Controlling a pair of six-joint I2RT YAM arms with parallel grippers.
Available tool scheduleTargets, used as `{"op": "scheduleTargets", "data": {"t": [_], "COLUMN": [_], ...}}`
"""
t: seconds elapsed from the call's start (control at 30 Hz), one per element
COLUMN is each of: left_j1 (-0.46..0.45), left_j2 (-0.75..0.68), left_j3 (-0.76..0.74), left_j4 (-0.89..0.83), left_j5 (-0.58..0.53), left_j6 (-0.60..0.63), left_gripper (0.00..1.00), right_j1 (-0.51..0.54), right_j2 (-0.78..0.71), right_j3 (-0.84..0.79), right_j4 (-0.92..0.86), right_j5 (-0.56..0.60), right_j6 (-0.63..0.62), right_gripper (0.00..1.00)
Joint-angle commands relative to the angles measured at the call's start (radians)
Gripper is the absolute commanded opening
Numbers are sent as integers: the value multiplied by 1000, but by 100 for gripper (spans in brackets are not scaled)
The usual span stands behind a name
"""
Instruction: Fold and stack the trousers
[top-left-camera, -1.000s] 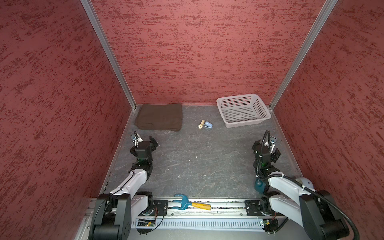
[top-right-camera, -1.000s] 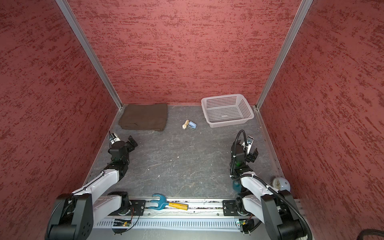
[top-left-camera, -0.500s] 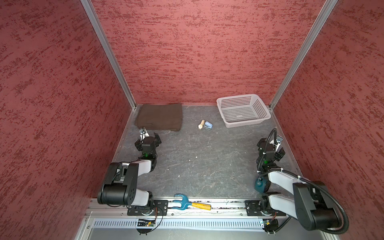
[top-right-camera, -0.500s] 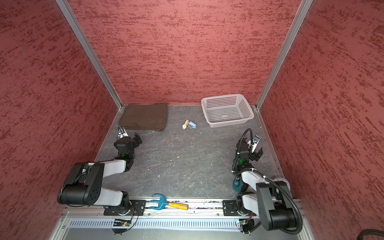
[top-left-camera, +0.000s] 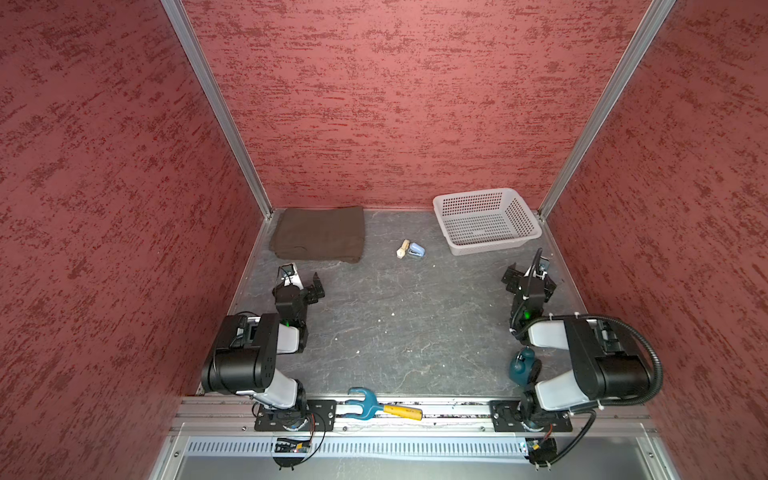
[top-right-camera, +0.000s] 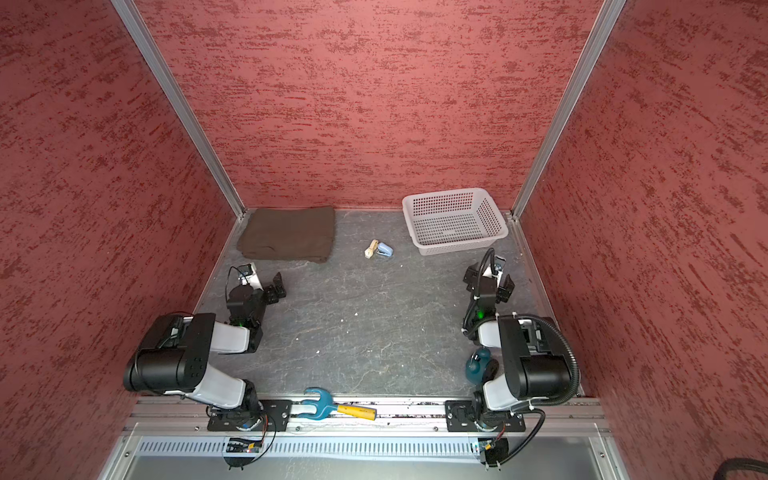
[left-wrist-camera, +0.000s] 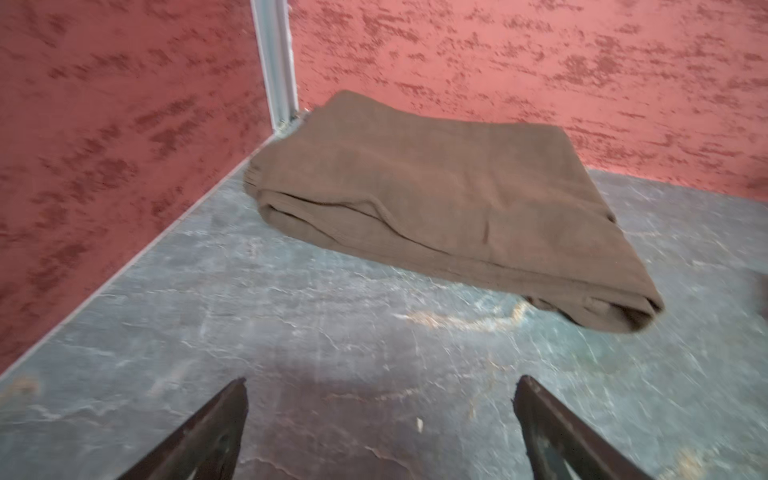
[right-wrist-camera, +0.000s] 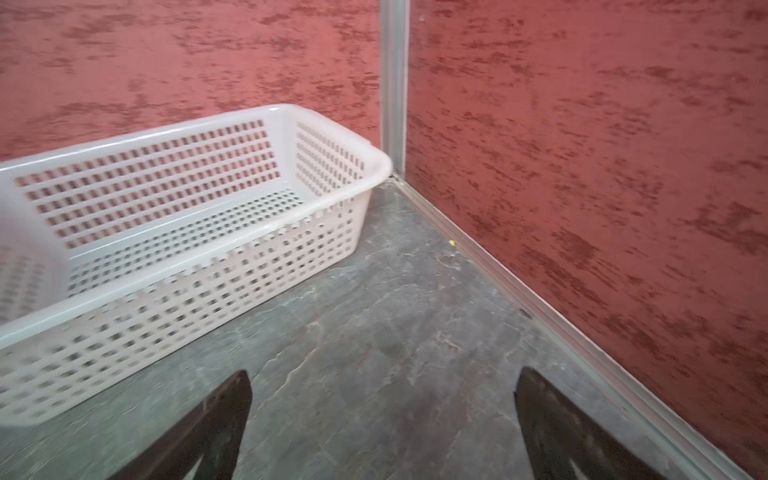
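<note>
- Nearest me, a blue-headed tool with a yellow handle (top-left-camera: 382, 409) lies on the front rail, and a teal object (top-left-camera: 521, 365) sits by the right arm's base. Neither belongs to the job, but a low swing of that arm could knock the teal one.
- The left gripper (top-left-camera: 302, 279) has its fingers spread wide and holds nothing. It sits low over the bare table (top-left-camera: 399, 324), aimed at the cloth but short of its near edge.
- The right gripper (top-left-camera: 528, 276) is just as wide and empty, near the white basket (top-left-camera: 486, 245) without touching it. A finger catching that rim would probably skate the light basket sideways.
- Further out, a small wood-and-blue item (top-left-camera: 410, 249) lies between cloth and basket, where a crossing arm could drag it.
- The trousers (top-left-camera: 320, 235) lie folded flat in the far left corner, against both walls. To me the fold looks done. If I pinch only the top layer, the bundle would peel open; if I push inward, it would bunch against the wall.
</note>
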Motion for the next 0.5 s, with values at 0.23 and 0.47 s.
{"op": "scheduleTargets", "data": {"t": [0.23, 0.47], "left_j1": [-28, -40], "left_j2": [-3, 2], "left_j3": [103, 105], "left_j4": [-64, -57], "left_j5": [72, 47], "left_j6": [39, 46], "left_gripper": [99, 99], "right_j1": [-88, -85], "right_j2": [47, 39], "right_j3": [-4, -19], "right_j4": [131, 145], "right_j5": [-324, -348], "right_j6": [-31, -47], "right_gripper": [99, 99]}}
